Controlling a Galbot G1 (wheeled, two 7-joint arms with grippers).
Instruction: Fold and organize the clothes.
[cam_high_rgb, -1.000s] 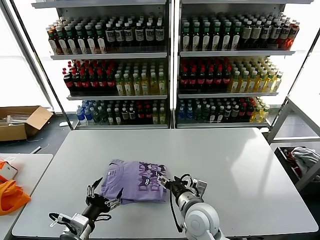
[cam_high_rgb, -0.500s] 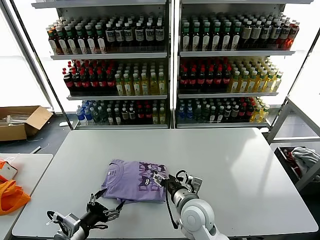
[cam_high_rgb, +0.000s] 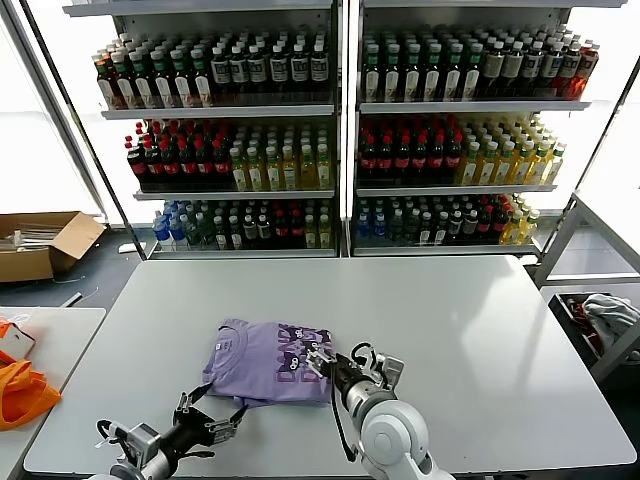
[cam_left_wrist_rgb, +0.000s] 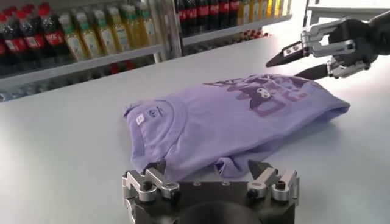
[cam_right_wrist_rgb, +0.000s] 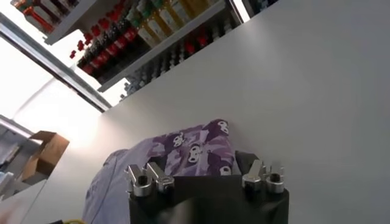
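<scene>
The folded T-shirt (cam_right_wrist_rgb: 183, 152) is partly hidden behind the right gripper (cam_right_wrist_rgb: 207, 176).

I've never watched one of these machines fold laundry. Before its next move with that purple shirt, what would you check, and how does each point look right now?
1. T-shirt folded into a compact rectangle: ok.
2. Shirt fully on the white table, away from the edges: ok.
3. Left pincer open and off the cloth, just at the shirt's near edge: ok.
4. Right pincer open, holding nothing, over the printed end: ok.
5. Edges tidy: not ok, a small flap sticks out at the near edge.
6. Hidden layers lying flat underneath: cannot tell.
</scene>
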